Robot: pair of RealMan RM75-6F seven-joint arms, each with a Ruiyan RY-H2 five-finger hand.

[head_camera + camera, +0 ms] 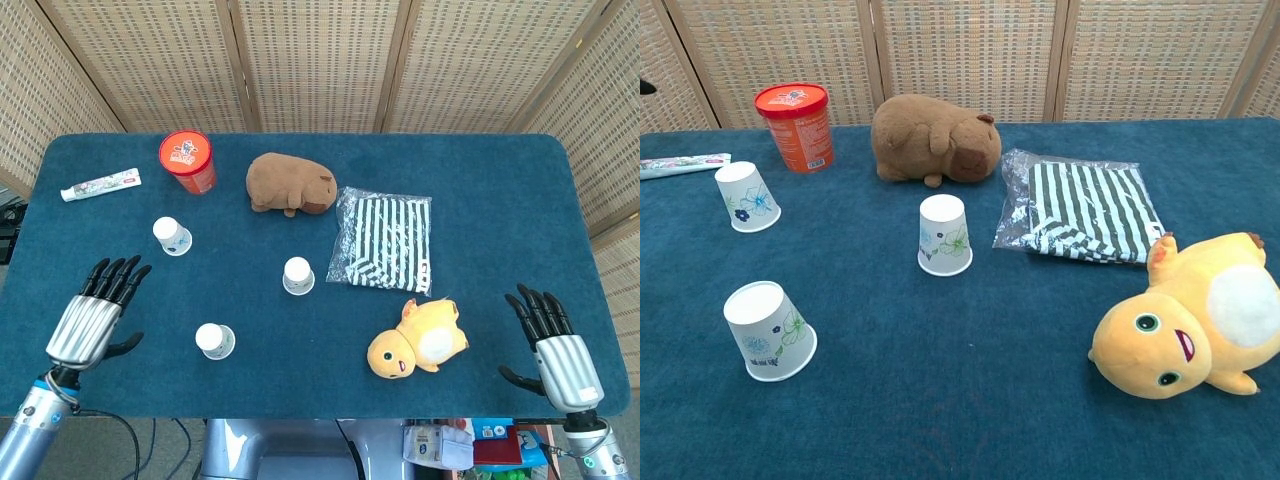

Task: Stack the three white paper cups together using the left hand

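Three white paper cups with flower prints stand upside down and apart on the blue table. One cup (215, 341) (768, 331) is near the front left, one (172, 236) (746, 197) sits further back on the left, and one (297, 276) (945, 235) is in the middle. My left hand (92, 315) hovers over the table's front left, fingers spread and empty, left of the nearest cup. My right hand (553, 347) is at the front right corner, fingers spread, holding nothing. Only a fingertip of my left hand shows in the chest view.
A red tub (187, 161) and a toothpaste tube (100, 185) lie at the back left. A brown plush (289, 184), a striped cloth in a clear bag (385, 240) and a yellow plush (418, 340) occupy the middle and right.
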